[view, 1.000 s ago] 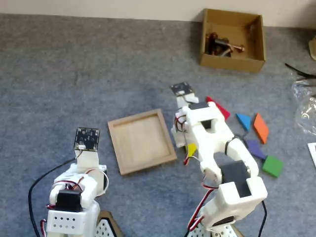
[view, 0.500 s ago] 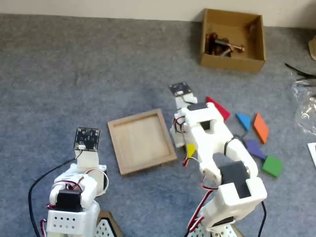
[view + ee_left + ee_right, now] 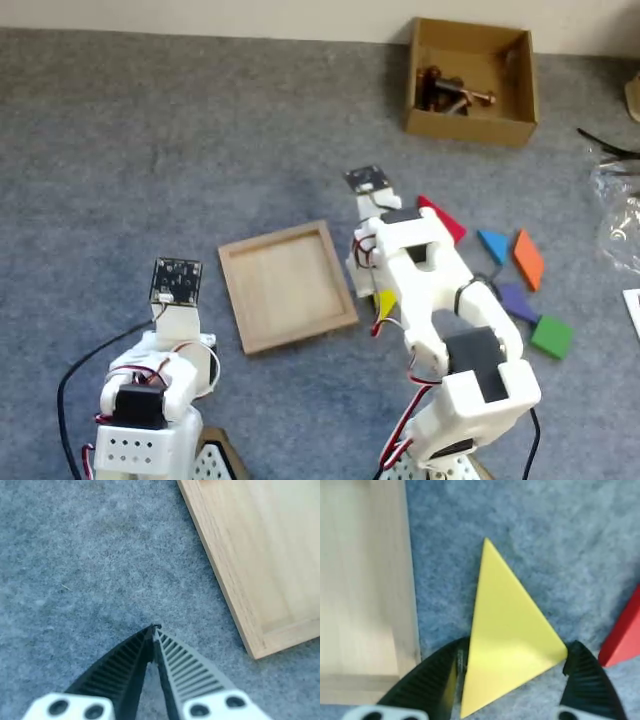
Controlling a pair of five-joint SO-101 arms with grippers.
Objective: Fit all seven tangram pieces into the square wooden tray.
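Note:
The square wooden tray (image 3: 288, 285) lies empty on the grey carpet. Just right of it, a yellow triangle (image 3: 386, 300) peeks out from under the right arm. In the right wrist view my right gripper (image 3: 516, 650) holds the yellow triangle (image 3: 505, 635), one finger on its long edge and the other on its corner, beside the tray's wall (image 3: 407, 580). A red triangle (image 3: 441, 218), a blue triangle (image 3: 492, 243), an orange parallelogram (image 3: 528, 258), a purple piece (image 3: 518, 300) and a green square (image 3: 551, 335) lie further right. My left gripper (image 3: 152, 628) rests shut over bare carpet near the tray's corner (image 3: 257, 645).
A cardboard box (image 3: 470, 80) with small metal parts stands at the back right. Clear plastic wrapping (image 3: 620, 215) lies at the right edge. The left arm's base (image 3: 150, 400) sits at the front left, with open carpet behind the tray.
The right arm swayed very slightly toward the tray and came back. The pieces, the tray and the left arm are where they were.

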